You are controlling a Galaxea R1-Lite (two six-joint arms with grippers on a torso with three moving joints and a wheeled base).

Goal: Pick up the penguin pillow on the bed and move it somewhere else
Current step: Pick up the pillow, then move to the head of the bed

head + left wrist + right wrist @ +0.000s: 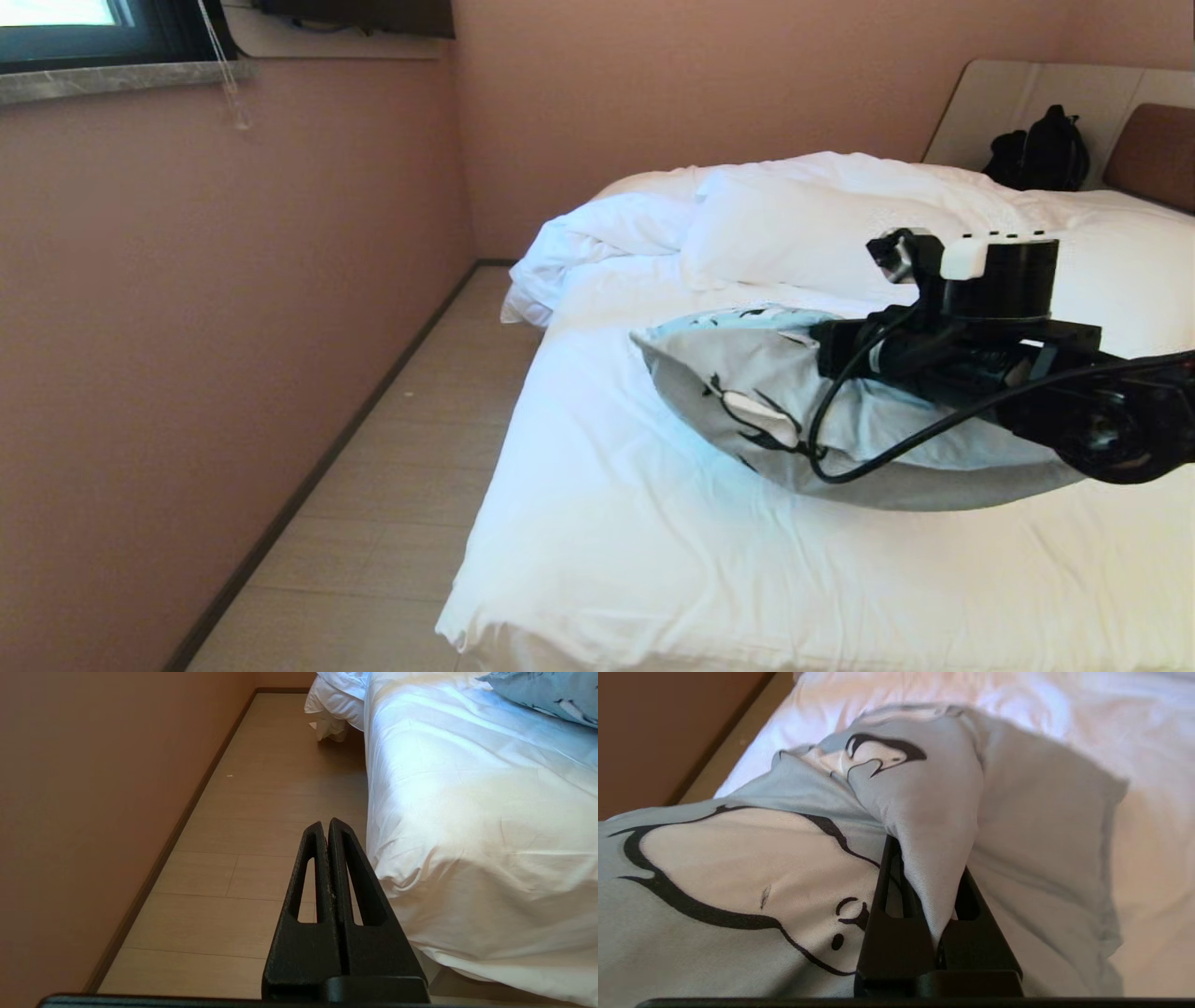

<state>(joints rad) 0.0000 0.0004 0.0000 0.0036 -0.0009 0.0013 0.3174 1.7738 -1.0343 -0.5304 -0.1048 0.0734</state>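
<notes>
Right hand (924,868) clamped tight on pinched fold of penguin pillow (747,392), pillow part-raised over bed (607,523) near left edge. Left hand (327,828) closed, empty, parked beside bed. Risk: thin fabric pinch slipping under pillow's weight, pillow dropping back.

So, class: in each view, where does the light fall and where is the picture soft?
Head view: sheet on the bed glares bluish-white near the penguin pillow. Left wrist view: warm sheen on the sheet. Right wrist view: far pillow edge smeared, right gripper dark.
</notes>
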